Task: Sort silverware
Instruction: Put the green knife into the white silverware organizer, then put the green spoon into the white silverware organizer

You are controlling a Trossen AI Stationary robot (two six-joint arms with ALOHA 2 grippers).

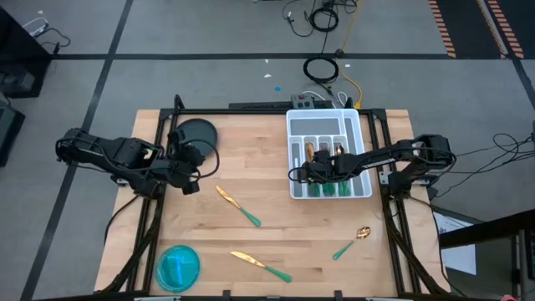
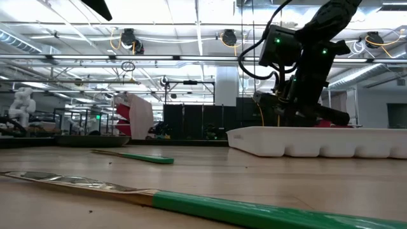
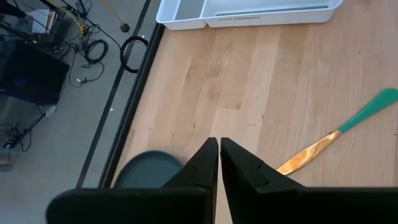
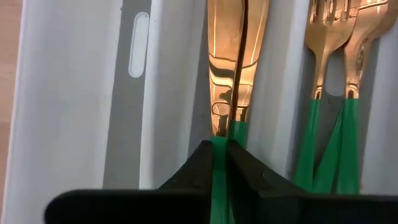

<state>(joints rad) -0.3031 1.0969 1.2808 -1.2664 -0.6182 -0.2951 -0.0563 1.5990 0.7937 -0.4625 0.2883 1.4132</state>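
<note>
The white slotted tray (image 1: 328, 124) sits at the table's far right and holds gold-headed, green-handled pieces. My right gripper (image 1: 304, 174) reaches into it and is shut on a knife (image 4: 231, 68) in one slot. Forks (image 4: 336, 37) lie in the neighbouring slot. Two knives (image 1: 238, 206) (image 1: 262, 266) and a spoon (image 1: 352, 242) lie flat on the table. My left gripper (image 3: 219, 152) hovers shut over the table's left side, beside a dark plate (image 1: 197, 133), touching nothing. My right gripper pinches the knife's green handle (image 4: 219, 149) between its two fingers, just behind where the handle meets the gold blade. The fingers come down from above into the tray slot. The blade (image 4: 239, 56) points along the slot, close against a second knife there.
A blue bowl (image 1: 178, 267) stands at the near left corner. The dark plate (image 3: 149, 169) lies just under my left arm. Bare wood stretches between the loose knives and the tray (image 2: 318, 141). Cables and a box sit past the far edge.
</note>
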